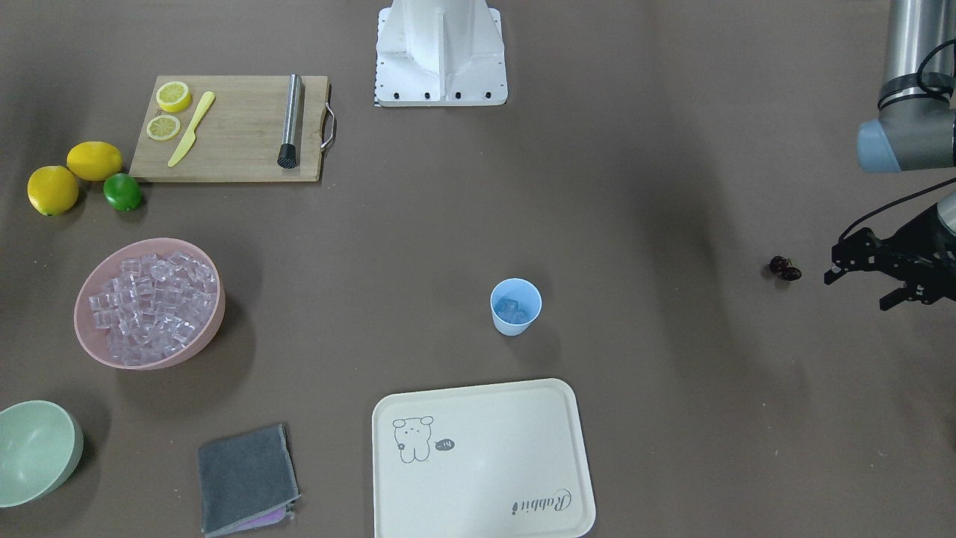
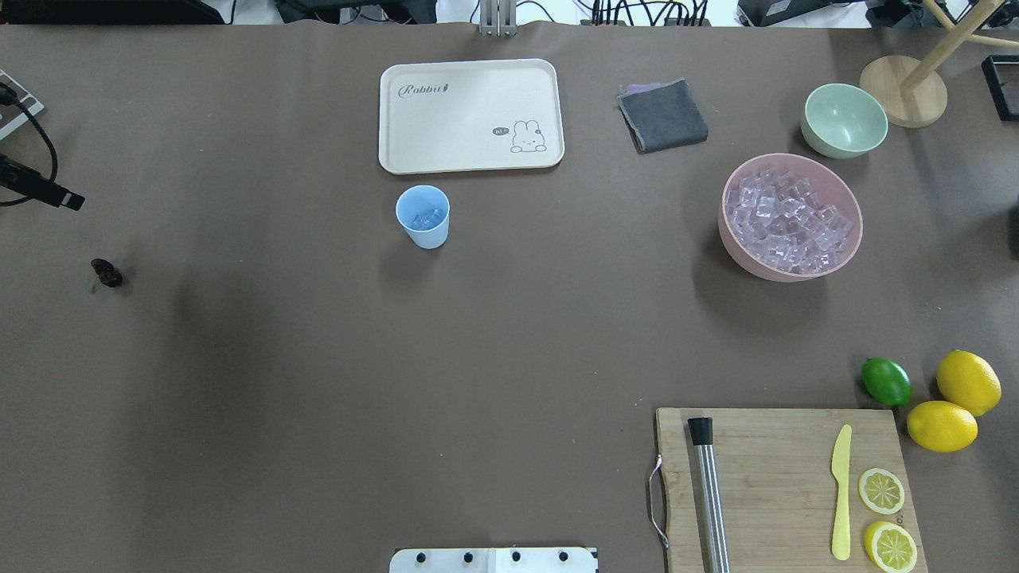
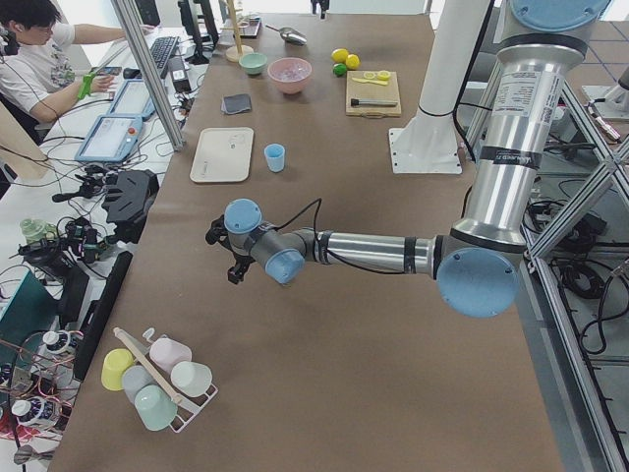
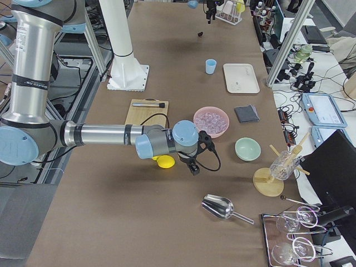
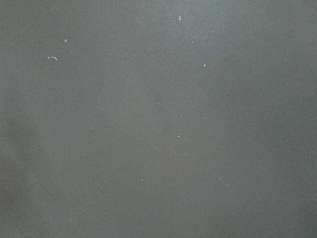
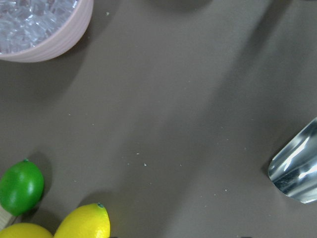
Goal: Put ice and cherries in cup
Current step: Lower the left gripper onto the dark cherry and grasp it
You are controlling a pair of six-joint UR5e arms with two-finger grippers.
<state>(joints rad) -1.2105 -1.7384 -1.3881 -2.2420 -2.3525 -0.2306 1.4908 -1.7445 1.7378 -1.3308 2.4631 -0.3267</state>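
A: Brown table cover [image 2: 318, 358], lab clutter round the edges. Where's the task stuff?

B: The cup [image 1: 511, 326] is upright mid-table, just beside the cream tray [image 1: 485, 478]. A few cubes of ice [image 1: 512, 308] show inside it. The rest of the cubes are in the pink bowl [image 1: 81, 321], well apart from it.

A: Cherries?

B: The cherries [image 1: 785, 268] are a joined pair of 2, lying on the bare cover toward the robot's left end, well apart from the cup. Not in yet.

A: Grippers?

B: The left gripper [image 1: 859, 290] hangs near the cherries without touching them, fingers spread, nothing between them. Its wrist camera shows only bare cover. The right gripper [image 4: 193, 164] is spread too. Its wrist camera sees the bowl, a lime [image 6: 20, 186], lemons and a metal scoop [image 6: 297, 168].

A: Step?

B: My read: the ice part looks at least begun, and the cherry pick is in hand, at the approach stage. Next the left gripper needs to centre over the pair, come down with its jaws straddling them, close gently, carry them across and let go above the cup's rim.

A: Watch-outs?

B: They're tiny, round and glossy, so they could likely roll or slip.
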